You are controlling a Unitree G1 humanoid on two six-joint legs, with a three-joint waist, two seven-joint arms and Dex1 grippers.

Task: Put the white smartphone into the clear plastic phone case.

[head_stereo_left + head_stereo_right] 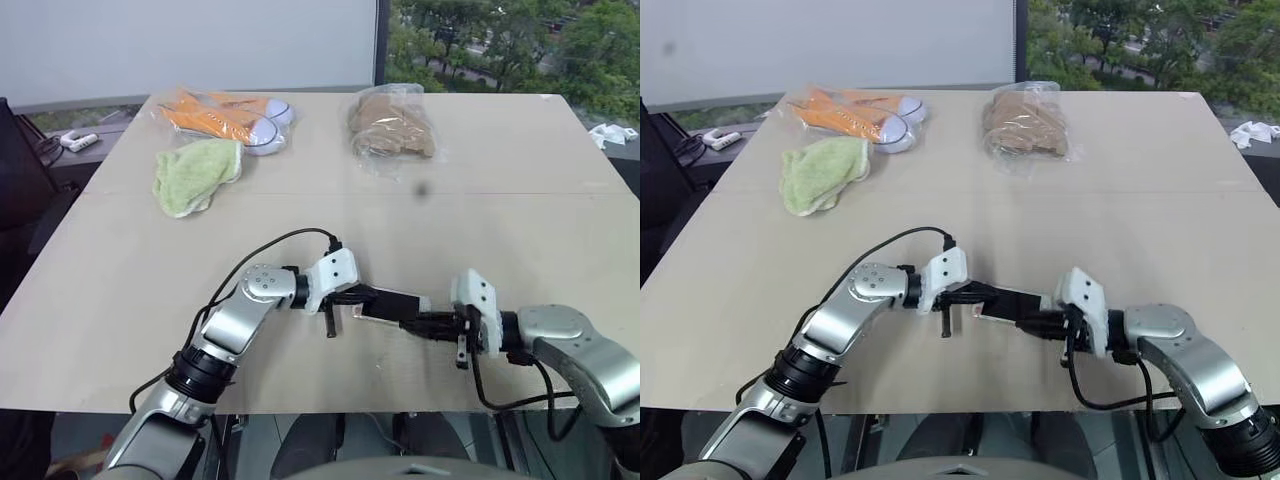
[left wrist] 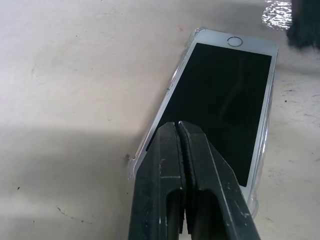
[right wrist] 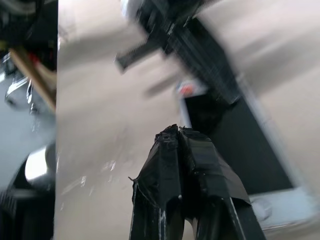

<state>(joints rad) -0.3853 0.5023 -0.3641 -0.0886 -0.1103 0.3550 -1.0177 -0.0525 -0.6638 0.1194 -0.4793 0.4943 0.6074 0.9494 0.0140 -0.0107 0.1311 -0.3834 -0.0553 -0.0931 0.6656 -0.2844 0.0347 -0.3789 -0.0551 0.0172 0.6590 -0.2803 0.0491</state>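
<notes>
White smartphone (image 2: pixel 222 105) appears seated in clear plastic phone case (image 2: pixel 175 80); both end effectors closed, left end effector (image 2: pixel 186 150) pressing its near end, right end effector (image 1: pixel 425 325) at the far end.

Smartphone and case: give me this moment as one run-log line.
white smartphone: lying in clear plastic phone case | left gripper: shut, over phone | right gripper: shut

Both arms: brushed silver-grey metal links, rounded joint housings with small dark screw holes, black ribbed collars at the base of each link. White boxy wrist modules on each side. Left end effector (image 1: pixel 362 296): two black fingers with moulded ribs, scuffed edges. Right end effector (image 1: pixel 418 324): black fingers (image 3: pixel 186 176) wrapped in wrinkled black tape. Black cable loops above the left forearm; another hangs under the right wrist.
</notes>
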